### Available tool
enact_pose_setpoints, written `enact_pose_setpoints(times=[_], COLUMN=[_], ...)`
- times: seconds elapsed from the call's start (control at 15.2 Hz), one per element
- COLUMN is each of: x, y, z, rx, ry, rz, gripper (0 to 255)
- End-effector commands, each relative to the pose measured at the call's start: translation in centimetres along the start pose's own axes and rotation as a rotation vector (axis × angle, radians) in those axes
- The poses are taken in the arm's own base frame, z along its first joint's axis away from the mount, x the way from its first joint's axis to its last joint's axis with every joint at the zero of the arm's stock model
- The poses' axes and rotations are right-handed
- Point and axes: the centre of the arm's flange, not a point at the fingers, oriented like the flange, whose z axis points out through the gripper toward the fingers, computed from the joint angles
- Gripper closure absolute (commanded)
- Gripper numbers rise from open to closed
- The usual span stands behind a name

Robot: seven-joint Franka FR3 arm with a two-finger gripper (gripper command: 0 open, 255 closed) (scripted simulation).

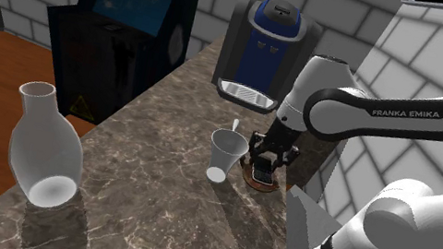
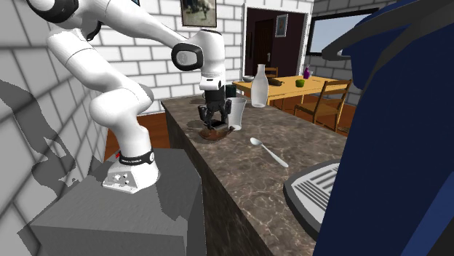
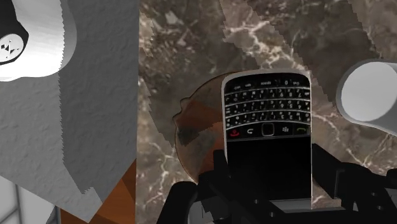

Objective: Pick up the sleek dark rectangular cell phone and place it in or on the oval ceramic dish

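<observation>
The black gripper (image 3: 268,181) holds the dark cell phone (image 3: 267,121) tight between its two fingers, one on each long side. The phone has tiny keys and a dark screen. It hangs right over the brown oval dish (image 3: 194,137) on the marble counter (image 1: 147,218). It may touch the dish, but that is hard to see. In the shoulder view a white cup (image 1: 224,154) stands just left of the dish. A white vase (image 1: 44,148) stands nearer, well apart.
</observation>
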Motion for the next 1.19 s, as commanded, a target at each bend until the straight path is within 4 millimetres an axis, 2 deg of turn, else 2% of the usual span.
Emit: enact_pose_setpoints(times=[0.0, 0.33, 0.59, 1.12], x=[0.0, 0.0, 0.0, 0.0], y=[0.0, 0.0, 0.0, 0.0], z=[0.0, 0.0, -5.0, -5.0], rx=[0.0, 0.0, 0.0, 0.0], ry=[0.0, 0.0, 0.0, 0.0], rz=[0.0, 0.0, 0.0, 0.0], gripper=[0, 0, 0, 0])
